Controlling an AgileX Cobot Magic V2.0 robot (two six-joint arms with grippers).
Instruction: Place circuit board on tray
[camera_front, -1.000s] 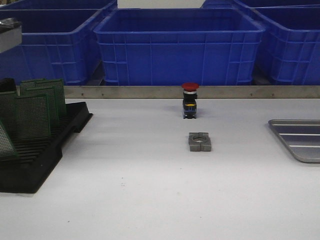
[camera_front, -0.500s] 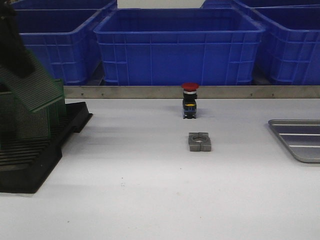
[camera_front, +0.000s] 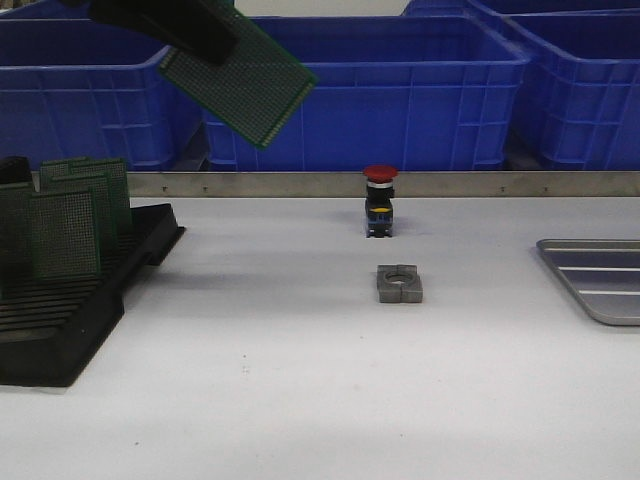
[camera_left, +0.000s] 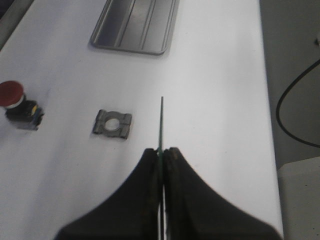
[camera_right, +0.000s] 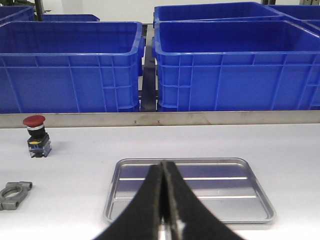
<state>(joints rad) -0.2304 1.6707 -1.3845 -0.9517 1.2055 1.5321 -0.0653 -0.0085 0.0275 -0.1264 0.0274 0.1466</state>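
My left gripper (camera_front: 205, 40) is shut on a green perforated circuit board (camera_front: 240, 85) and holds it tilted, high above the table's left part. In the left wrist view the board (camera_left: 161, 120) shows edge-on between the closed fingers (camera_left: 152, 165). The silver-grey ribbed tray (camera_front: 598, 278) lies empty at the table's right edge; it also shows in the left wrist view (camera_left: 135, 25) and the right wrist view (camera_right: 200, 192). My right gripper (camera_right: 163, 165) is shut and empty, well back from the tray and high above the table.
A black slotted rack (camera_front: 70, 310) with several more green boards (camera_front: 62, 232) stands at the left. A red-capped push button (camera_front: 380, 200) and a grey metal clamp block (camera_front: 400, 283) sit mid-table. Big blue bins (camera_front: 360, 90) line the back behind a metal rail.
My left gripper has lifted a circuit board out of the rack and carried it up and to the right. The right arm has not moved.
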